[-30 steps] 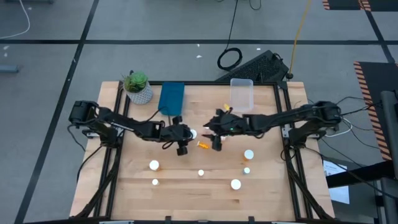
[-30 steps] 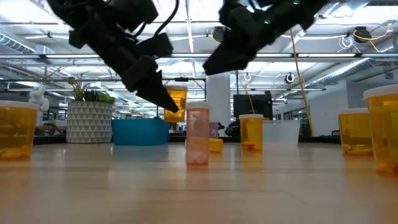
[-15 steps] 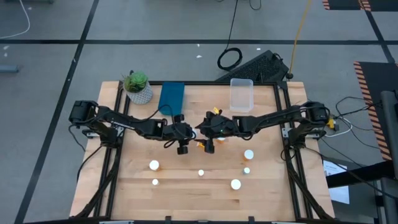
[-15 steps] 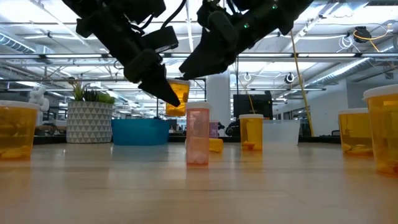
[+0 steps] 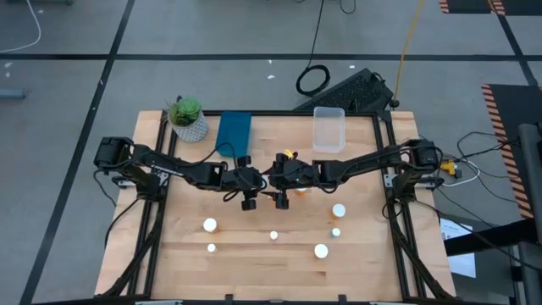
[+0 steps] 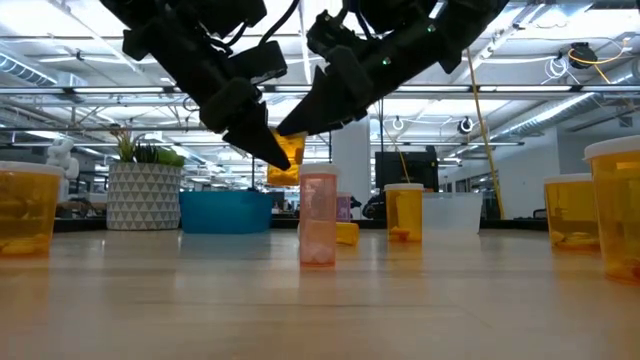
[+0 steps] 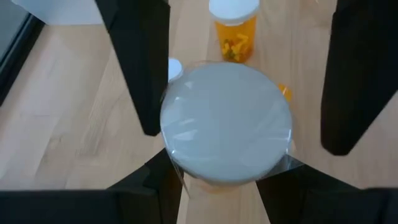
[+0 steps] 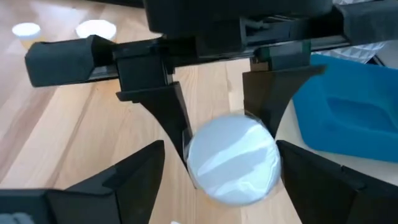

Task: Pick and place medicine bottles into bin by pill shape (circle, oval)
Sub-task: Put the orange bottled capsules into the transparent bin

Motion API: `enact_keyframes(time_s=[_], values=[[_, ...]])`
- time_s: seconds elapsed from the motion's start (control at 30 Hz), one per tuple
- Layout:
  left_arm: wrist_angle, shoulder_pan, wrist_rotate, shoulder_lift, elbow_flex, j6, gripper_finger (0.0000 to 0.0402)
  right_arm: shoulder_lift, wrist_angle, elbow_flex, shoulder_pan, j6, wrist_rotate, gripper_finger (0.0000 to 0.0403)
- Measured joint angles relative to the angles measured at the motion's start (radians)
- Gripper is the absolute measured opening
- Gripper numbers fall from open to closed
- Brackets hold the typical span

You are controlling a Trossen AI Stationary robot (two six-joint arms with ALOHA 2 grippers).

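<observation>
Bottles with white caps are scattered over the wooden table [image 5: 356, 246], and one bottle [image 6: 285, 160] is held in the air at the middle of the table, gripped by its orange body between the fingers of the left gripper [image 5: 258, 181]. In the left wrist view its round white cap [image 7: 227, 130] is seen between the two dark fingers [image 7: 140, 68], and no writing can be read on it. The right gripper [image 5: 269, 180] is set just beside the same bottle, with its fingers spread wide to either side of the cap in the right wrist view and not touching it. A small pale bottle [image 6: 318, 216] is seen upright in the middle of the low view, with orange bottles [image 6: 404, 212] standing to either side; no label can be read. A blue bin [image 5: 234, 133] and a clear bin [image 5: 329, 128] are placed along the far edge, with a potted plant [image 5: 187, 118] at the far left corner.
</observation>
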Motion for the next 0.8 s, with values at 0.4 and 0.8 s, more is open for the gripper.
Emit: enact_keyframes(time_s=[0.4, 0.8], values=[[0.010, 0.000, 0.015, 0.000, 0.000, -0.012, 0.0173, 0.000, 0.007, 0.000, -0.002, -0.014, 0.003, 0.0238], [0.013, 0.000, 0.018, 0.000, 0.000, -0.021, 0.0176, -0.001, 0.001, 0.000, -0.002, -0.010, 0.001, 0.0216]])
